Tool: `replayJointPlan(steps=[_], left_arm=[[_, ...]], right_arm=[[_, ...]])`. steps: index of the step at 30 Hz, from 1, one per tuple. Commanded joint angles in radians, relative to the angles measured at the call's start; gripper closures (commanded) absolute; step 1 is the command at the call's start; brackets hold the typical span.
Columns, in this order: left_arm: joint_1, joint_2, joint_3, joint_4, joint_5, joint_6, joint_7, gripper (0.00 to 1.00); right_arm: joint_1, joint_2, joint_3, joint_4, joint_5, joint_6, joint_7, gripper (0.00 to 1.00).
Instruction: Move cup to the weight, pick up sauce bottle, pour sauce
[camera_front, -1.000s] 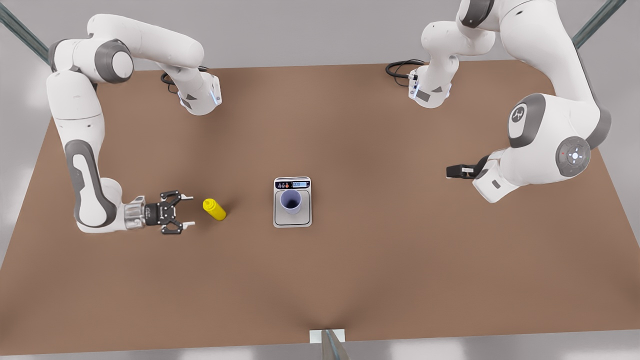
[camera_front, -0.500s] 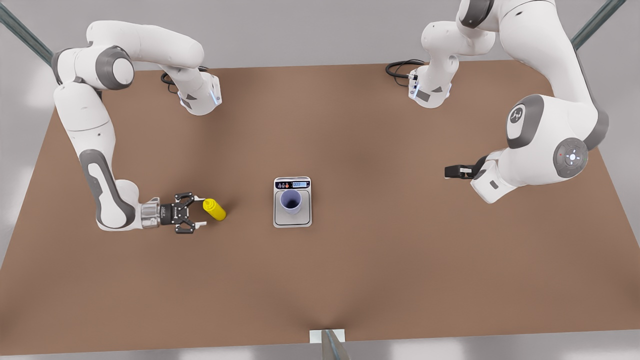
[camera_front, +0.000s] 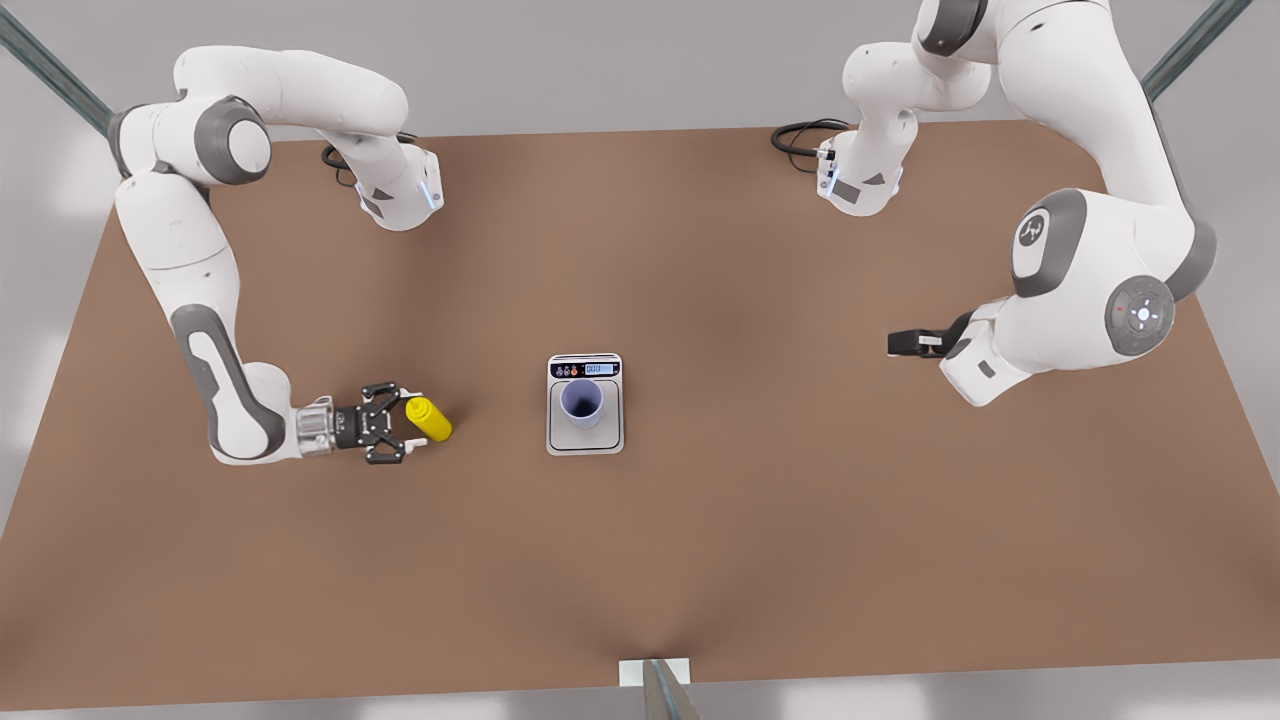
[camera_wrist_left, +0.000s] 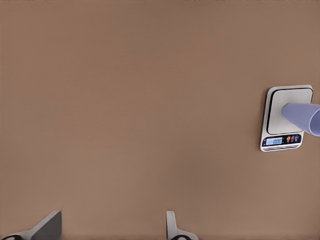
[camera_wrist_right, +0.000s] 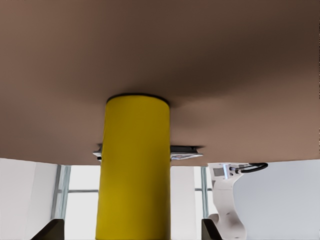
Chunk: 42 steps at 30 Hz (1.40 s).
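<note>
The right gripper (camera_front: 408, 429) is low over the table (camera_front: 760, 560) on the front view's left, lying almost horizontal, with its two fingers (camera_wrist_right: 50, 231) spread apart and one on each side of the sauce bottle (camera_front: 430, 419). The right wrist view shows the yellow body standing between the two fingertips, but I see no contact yet, so I judge that the grasp is not closed. The bottle stands upright on the table, well apart from the weight (camera_front: 585, 404) in the middle. The cup (camera_front: 582, 401) stands upright on the square platform of the weight, and the small display is lit. The left gripper (camera_wrist_left: 112, 227) waits high on the front view's right, its fingers open and holding nothing (its wrist camera looks down on the table with the weight and cup off to one side). So the first part of the task looks done; what is left is to close on the bottle, lift it, carry it over the cup and pour.
</note>
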Motion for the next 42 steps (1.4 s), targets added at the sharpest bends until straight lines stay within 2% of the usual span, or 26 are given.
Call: replayJointPlan(steps=[1, 9, 11, 12, 14, 15, 16, 21, 27, 28, 30, 34, 36, 42], left_arm=[[0.0, 0.001, 0.0, 0.0, 0.0, 0.0, 0.0, 0.0], [0.0, 0.0, 0.0, 0.0, 0.0, 0.0, -0.002, 0.0], [0.0, 0.0, 0.0, 0.0, 0.0, 0.0, 0.0, 0.0], [0.0, 0.0, 0.0, 0.0, 0.0, 0.0, 0.0, 0.0], [0.0, 0.0, 0.0, 0.0, 0.0, 0.0, 0.0, 0.0], [0.0, 0.0, 0.0, 0.0, 0.0, 0.0, 0.0, 0.0], [0.0, 0.0, 0.0, 0.0, 0.0, 0.0, 0.002, 0.0], [0.0, 0.0, -0.002, 0.0, 0.0, 0.0, 0.003, 0.0], [0.0, 0.006, 0.0, -0.002, -0.002, 0.0, 0.002, 0.0], [0.0, 0.006, 0.002, -0.002, -0.002, 0.0, 0.002, 0.0], [0.0, 0.006, 0.002, -0.002, -0.002, 0.0, -0.002, 0.0], [0.0, 0.014, 0.003, -0.002, -0.003, 0.0, 0.0, 0.0], [0.0, 0.018, 0.006, 0.0, -0.003, 0.0, 0.0, 0.0], [0.0, 0.018, 0.006, -0.002, -0.003, 0.0, 0.0, 0.0]], right_arm=[[0.002, 0.003, 0.0, 0.0, 0.0, 0.002, -0.001, 0.0], [0.02, 0.031, 0.029, 0.0, -0.011, 0.038, -0.051, 0.0], [0.02, 0.028, 0.031, -0.002, -0.012, 0.038, -0.095, 0.25], [0.018, 0.028, 0.031, -0.002, -0.014, 0.037, -0.097, 0.42], [0.017, 0.028, 0.031, -0.006, -0.012, 0.031, -0.132, 0.57], [0.015, 0.028, 0.031, -0.003, -0.012, 0.028, -0.126, 0.75], [0.015, 0.028, 0.031, -0.005, -0.012, 0.026, -0.13, 0.79], [0.012, 0.026, 0.031, -0.011, -0.012, 0.034, -0.124, 0.79], [0.034, -0.104, 0.026, 0.003, -0.009, 0.034, 0.054, 0.79], [0.035, -0.127, 0.019, 0.012, -0.009, 0.037, 0.066, 0.79], [0.077, -0.169, -0.051, 0.055, -0.005, 0.055, 0.069, 0.79], [0.178, -0.222, -0.095, 0.133, -0.009, 0.152, 0.262, 0.79], [0.207, -0.259, -0.094, 0.135, -0.009, 0.258, 0.307, 0.79], [0.445, -0.343, -0.092, 0.127, -0.009, 0.571, 0.414, 0.79]])
